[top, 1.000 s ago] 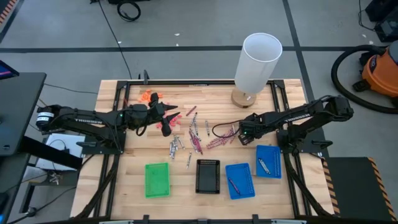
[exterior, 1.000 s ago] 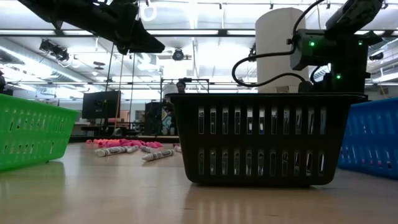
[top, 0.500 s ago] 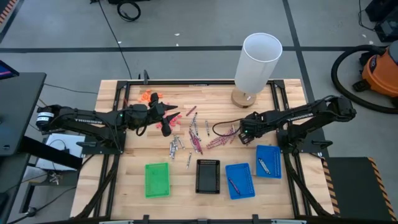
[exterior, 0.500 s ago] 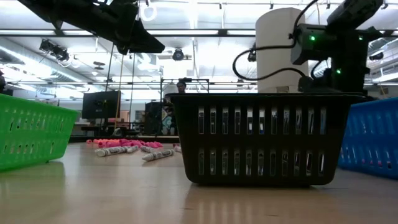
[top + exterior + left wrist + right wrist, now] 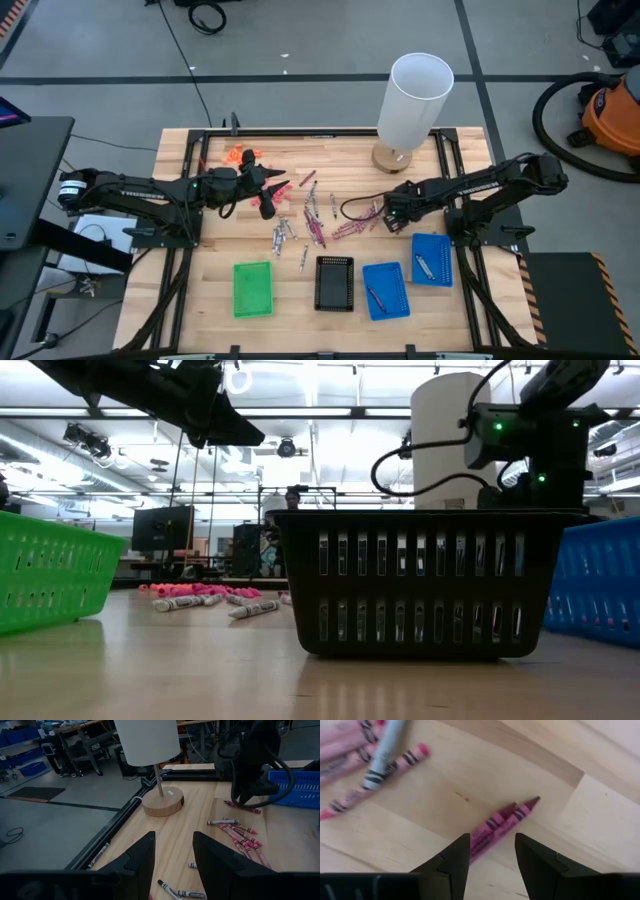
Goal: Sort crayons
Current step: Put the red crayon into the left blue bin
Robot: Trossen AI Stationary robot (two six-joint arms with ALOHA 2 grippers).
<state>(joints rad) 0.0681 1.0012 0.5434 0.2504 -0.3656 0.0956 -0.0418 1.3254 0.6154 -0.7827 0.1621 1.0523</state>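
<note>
The crayons [image 5: 318, 222] are thin paper-wrapped sticks, pink-red, maroon and silvery grey, strewn loose over the pale planked wood counter [image 5: 215, 290]. The right gripper [image 5: 491, 851] hangs low with its dark fingers [image 5: 457, 852] parted and empty, a pair of pink-red crayons [image 5: 502, 821] lying just ahead between them. The left gripper [image 5: 173, 852] hovers higher, fingers apart, holding nothing; more crayons lie beyond it. Nearer the front edge stand slotted plastic trays: green [image 5: 252, 288], black [image 5: 334, 283], and two blue [image 5: 386, 291].
</note>
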